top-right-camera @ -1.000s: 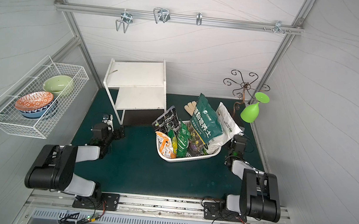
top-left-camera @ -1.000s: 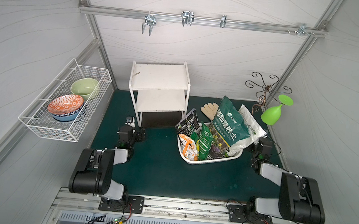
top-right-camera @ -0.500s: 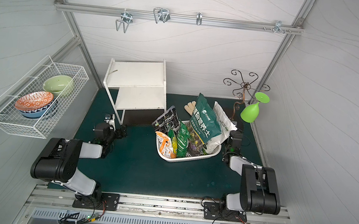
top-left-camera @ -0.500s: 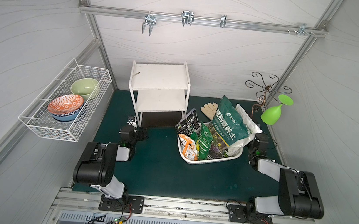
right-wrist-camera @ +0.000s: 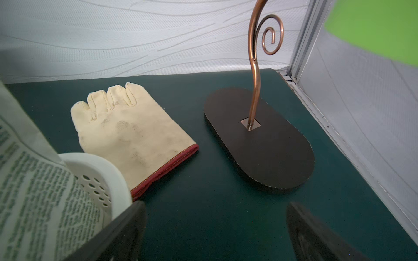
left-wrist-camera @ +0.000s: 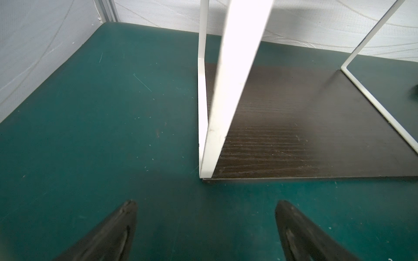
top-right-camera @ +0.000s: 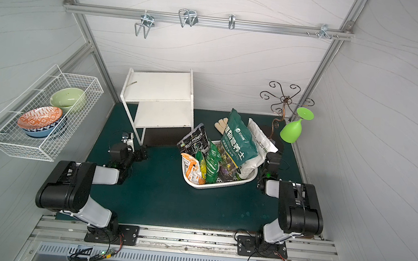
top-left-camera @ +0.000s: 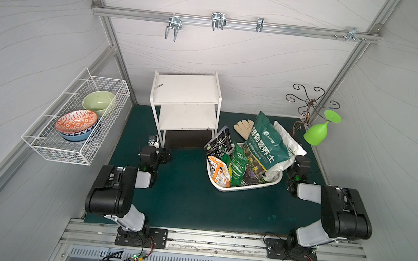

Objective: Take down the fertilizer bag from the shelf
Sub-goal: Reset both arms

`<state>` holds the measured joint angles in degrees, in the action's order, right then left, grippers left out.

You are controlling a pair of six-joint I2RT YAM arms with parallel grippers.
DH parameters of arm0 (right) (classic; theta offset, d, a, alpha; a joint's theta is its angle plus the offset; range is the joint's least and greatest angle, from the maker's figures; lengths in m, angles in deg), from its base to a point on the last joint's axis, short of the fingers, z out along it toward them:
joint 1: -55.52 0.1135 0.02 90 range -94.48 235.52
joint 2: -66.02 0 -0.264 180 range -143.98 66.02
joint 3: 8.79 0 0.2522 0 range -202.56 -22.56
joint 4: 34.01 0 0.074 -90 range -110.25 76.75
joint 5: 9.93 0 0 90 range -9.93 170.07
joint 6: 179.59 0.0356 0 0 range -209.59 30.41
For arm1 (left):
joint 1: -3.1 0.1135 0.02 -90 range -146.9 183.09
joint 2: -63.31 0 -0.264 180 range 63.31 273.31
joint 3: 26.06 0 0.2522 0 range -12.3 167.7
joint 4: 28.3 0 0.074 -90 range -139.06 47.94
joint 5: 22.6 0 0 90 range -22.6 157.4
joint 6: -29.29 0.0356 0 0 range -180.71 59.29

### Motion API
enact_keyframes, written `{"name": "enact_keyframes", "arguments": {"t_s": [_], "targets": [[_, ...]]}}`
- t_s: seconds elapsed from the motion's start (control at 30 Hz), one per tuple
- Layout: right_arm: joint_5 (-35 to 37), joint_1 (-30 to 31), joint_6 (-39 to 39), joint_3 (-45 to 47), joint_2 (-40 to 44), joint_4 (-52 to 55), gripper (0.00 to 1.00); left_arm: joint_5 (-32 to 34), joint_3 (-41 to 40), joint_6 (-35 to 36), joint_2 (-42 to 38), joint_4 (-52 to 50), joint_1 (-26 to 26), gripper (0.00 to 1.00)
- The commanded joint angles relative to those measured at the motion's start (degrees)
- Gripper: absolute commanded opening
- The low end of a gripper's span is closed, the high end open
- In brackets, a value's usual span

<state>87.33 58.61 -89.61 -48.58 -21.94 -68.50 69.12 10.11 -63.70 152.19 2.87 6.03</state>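
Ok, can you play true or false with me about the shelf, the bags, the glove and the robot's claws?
1. A bag sits on the shelf. False: both its boards are bare.
2. The big green bag stands in the white basket. True.
3. The glove lies inside that basket. False: it lies on the green mat, outside it.
4. The left gripper and the right gripper are open and hold nothing. True.

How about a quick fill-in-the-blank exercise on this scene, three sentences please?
The shelf has ____ bags on it.
The big green bag stands in a white perforated ____.
The left gripper and the right gripper are both ____.
Missing words: no; basket; open.
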Motion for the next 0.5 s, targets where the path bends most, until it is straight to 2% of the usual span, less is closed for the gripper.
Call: {"name": "enact_keyframes", "arguments": {"t_s": [0.0, 0.47], "targets": [[-5.64, 1.82, 0.01, 0.38, -1.79, 3.82, 0.99, 0.5, 1.71, 0.81, 0.17, 3.19, -0.22, 0.99], [-7.11, 1.25, 0.03, 0.09, -1.96, 4.11, 0.99, 1.28, 2.06, 1.1, 0.09, 2.28, -0.78, 0.99]]}}
